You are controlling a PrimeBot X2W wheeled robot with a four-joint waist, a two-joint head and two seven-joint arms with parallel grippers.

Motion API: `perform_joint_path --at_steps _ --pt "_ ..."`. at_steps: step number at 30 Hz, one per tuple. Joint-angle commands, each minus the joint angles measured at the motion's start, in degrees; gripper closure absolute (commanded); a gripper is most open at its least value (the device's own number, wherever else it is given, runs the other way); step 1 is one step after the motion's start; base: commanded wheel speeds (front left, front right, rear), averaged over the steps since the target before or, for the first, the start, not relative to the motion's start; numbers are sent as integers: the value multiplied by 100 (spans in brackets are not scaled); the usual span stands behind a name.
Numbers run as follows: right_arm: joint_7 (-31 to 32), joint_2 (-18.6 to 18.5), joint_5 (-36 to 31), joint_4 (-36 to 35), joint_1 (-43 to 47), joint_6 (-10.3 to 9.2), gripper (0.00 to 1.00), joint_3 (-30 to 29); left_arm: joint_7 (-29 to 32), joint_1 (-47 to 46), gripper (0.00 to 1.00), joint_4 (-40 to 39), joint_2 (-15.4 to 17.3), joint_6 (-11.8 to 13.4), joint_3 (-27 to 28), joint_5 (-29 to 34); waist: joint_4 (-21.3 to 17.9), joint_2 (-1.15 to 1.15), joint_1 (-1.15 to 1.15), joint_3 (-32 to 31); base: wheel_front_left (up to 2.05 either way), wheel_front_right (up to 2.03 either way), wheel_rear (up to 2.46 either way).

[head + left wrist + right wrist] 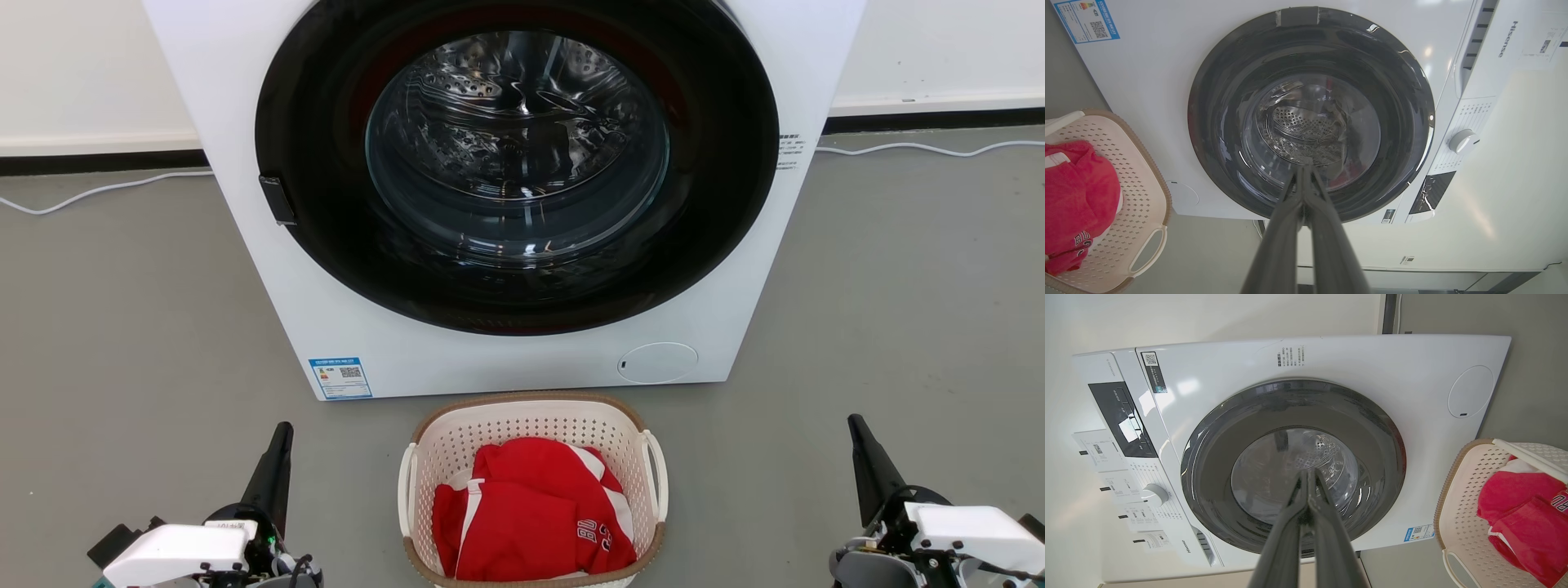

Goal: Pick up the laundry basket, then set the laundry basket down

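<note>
The laundry basket sits on the grey floor just in front of the washing machine, right under its big round door. I cannot tell if the basket touches the machine. The basket is cream white with little holes, a brown rim and a white loop handle on each side. A red and white shirt lies bunched up inside it.

The washing machine door is shut, and the shiny metal drum shows through the glass. A blue sticker is at the bottom left of the machine's front. A round white flap is at the bottom right. A thin white cable lies on the floor beside the machine, by the wall.

The left gripper is in front of the machine's left corner. Its two dark fingers are pressed together with nothing between them. The right gripper is in front of the machine too, out past its right corner. Its fingers are pressed together as well and hold nothing. Both grippers point at the machine and are well apart from the basket, which is between them.
</note>
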Motion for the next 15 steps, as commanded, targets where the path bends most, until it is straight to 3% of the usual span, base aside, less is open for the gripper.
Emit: perform_joint_path --at_steps 1,15 --pt "61 -18 36 -170 -339 42 100 96 13 -318 100 -168 62 -43 171 -32 0 0 0 0 0 0 0" --pt "61 -18 37 -170 -339 42 100 96 13 -317 100 -168 62 -43 171 -32 0 0 0 0 0 0 0"
